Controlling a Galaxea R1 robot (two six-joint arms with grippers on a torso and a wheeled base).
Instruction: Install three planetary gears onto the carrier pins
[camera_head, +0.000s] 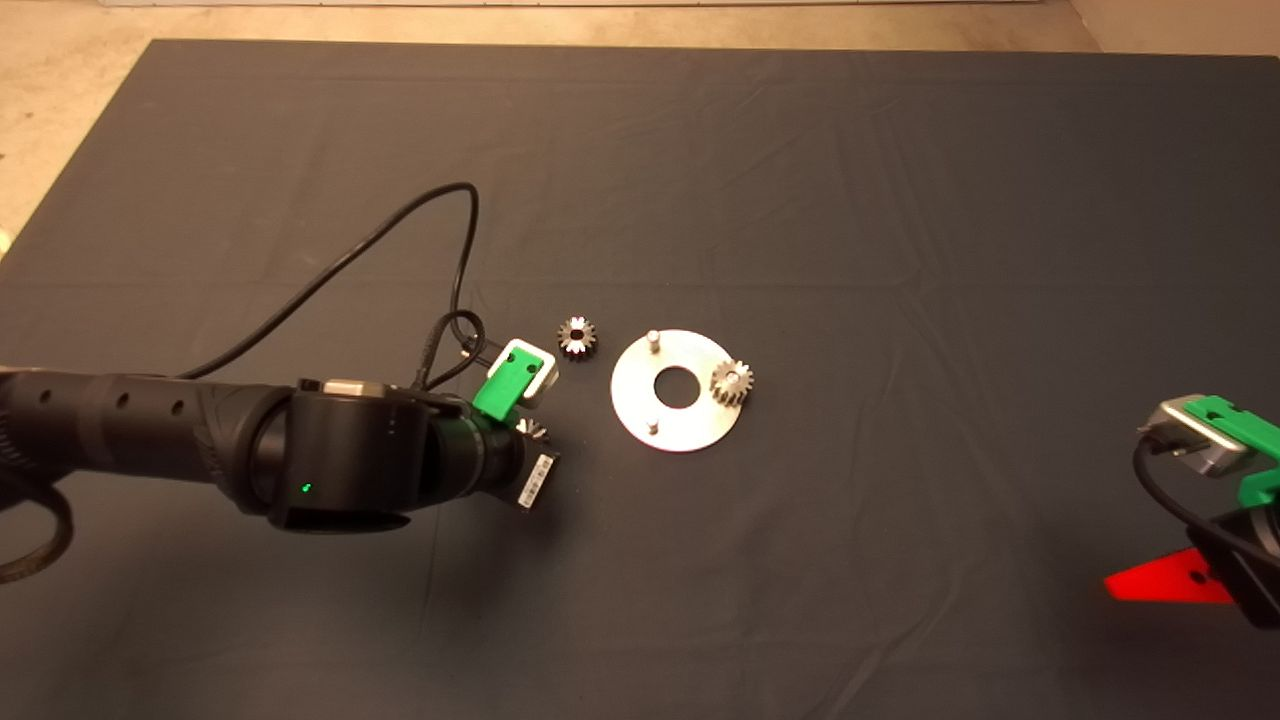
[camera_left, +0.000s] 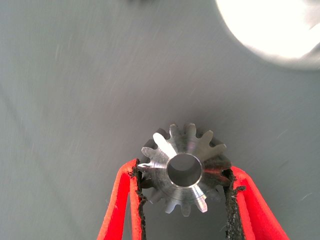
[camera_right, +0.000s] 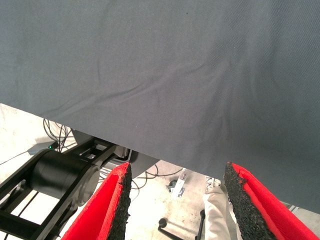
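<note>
Counting three planetary gears: one seated on a pin (camera_head: 732, 381) at the right edge of the disc (camera_head: 690, 425), one loose on the worktop mat (camera_head: 900, 200) at (camera_head: 577, 336) left of the disc, one (camera_left: 184, 169) clamped between the left gripper (camera_left: 183, 182) fingers (camera_left: 125, 200). Two carrier pins (camera_head: 652, 338) (camera_head: 652, 426) stand bare. Right gripper (camera_right: 175, 200) is parked at the mat's lower right, fingers apart, empty.
</note>
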